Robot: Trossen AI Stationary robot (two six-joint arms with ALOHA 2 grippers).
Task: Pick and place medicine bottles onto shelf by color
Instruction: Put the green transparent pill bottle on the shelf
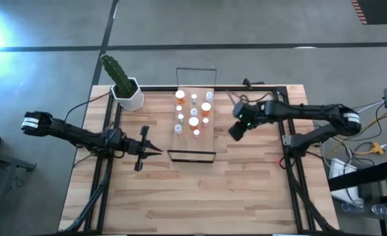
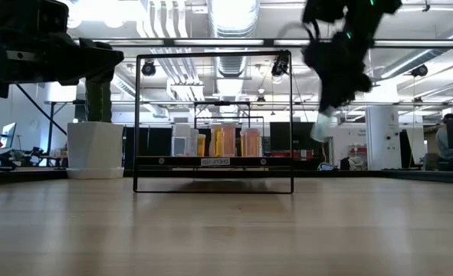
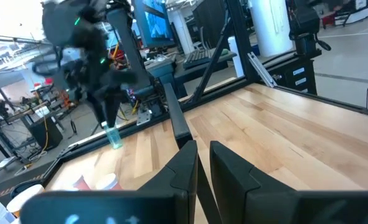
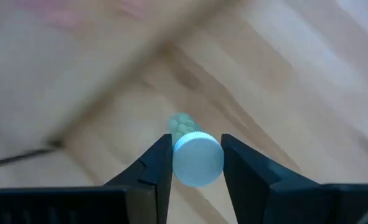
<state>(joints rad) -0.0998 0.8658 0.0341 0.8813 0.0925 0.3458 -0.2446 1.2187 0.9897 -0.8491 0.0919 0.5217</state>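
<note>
A green bottle (image 4: 195, 157) is being pinched by its white cap in the right end effector (image 4: 197, 163), above the desk (image 1: 245, 190) beside the shelf (image 1: 193, 124). The left end effector (image 1: 155, 151) is being held nearly closed, empty, left of the shelf.

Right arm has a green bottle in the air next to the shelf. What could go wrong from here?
1. The right gripper pinches the green bottle only at its white cap, so it might slip or swing loose.
2. The shelf already carries many close-packed bottles; setting this one down could topple neighbours.
3. The shelf's wire frame stands close to the arm's path.
</note>
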